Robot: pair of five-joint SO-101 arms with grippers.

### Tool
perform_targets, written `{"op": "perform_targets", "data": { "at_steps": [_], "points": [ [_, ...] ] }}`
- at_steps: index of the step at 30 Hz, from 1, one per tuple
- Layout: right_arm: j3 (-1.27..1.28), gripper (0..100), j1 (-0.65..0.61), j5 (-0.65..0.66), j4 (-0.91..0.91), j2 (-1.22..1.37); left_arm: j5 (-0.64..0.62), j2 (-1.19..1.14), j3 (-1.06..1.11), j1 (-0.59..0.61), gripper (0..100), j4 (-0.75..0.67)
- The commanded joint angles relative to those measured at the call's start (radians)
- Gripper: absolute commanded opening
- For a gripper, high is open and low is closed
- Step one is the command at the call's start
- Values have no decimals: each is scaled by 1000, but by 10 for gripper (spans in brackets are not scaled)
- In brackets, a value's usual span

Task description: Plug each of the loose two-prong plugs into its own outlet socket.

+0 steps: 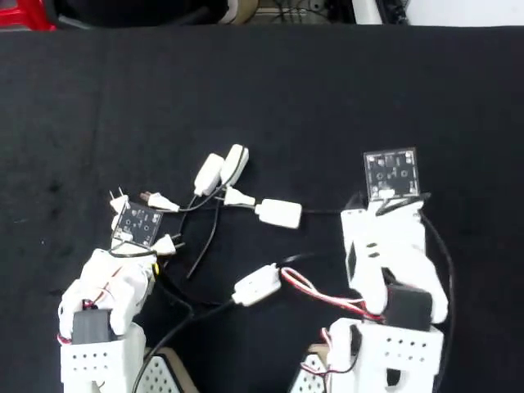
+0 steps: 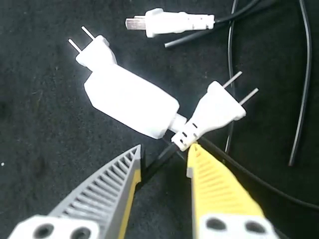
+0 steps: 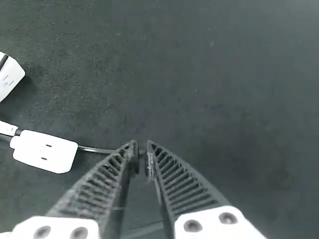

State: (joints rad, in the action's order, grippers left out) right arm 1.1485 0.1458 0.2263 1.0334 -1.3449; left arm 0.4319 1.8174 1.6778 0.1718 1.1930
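Closest to my left wrist camera, my left tool (image 2: 164, 152) stands partly open, with its grey and yellow fingers on either side of a black cord (image 2: 158, 160). The yellow fingertip (image 2: 197, 154) touches the ribbed back end of a white two-prong plug (image 2: 214, 112). That plug's prongs point away from the tool. Its tail lies against a white block (image 2: 132, 102) with two prongs at its far end. I cannot tell whether those prongs belong to the block or to a plug seated in it. Beyond lies a second plug (image 2: 169, 23), whose cord runs out of sight.

From above, this cluster sits about midway down the desk, left of centre, partly covered by my wrist board (image 1: 139, 223).

My right tool (image 3: 140, 149) is narrow, its black fingers almost together. The tips sit at a thin cord (image 3: 99, 149) that leads to a white outlet socket (image 3: 45, 149). I cannot make out whether they pinch it. Another socket (image 3: 9, 74) is cut off at the edge.
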Motion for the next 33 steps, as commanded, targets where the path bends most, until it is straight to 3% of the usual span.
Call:
{"op": "perform_targets", "data": {
  "at_steps": [1, 5, 10, 15, 22, 28, 33],
  "points": [
    [36, 21, 21, -64, -58, -15, 6, 5, 7, 1, 145, -26],
    [116, 21, 26, -104, -157, -13, 2, 5, -21, 1, 145, -31],
    [151, 24, 135, -158, -227, -13, -3, 5, -87, -31, 145, -26],
    [153, 25, 181, -166, -227, -13, -104, -2, -136, -294, 148, -32],
    [153, 25, 180, -166, -226, -10, -114, -34, -280, -550, 149, -35],
    [153, 25, 180, -167, -226, -7, -127, -388, -340, -688, 149, -192],
    [168, 25, 180, -167, -227, -12, -138, -804, -515, -843, 149, -210]
  ]
}}
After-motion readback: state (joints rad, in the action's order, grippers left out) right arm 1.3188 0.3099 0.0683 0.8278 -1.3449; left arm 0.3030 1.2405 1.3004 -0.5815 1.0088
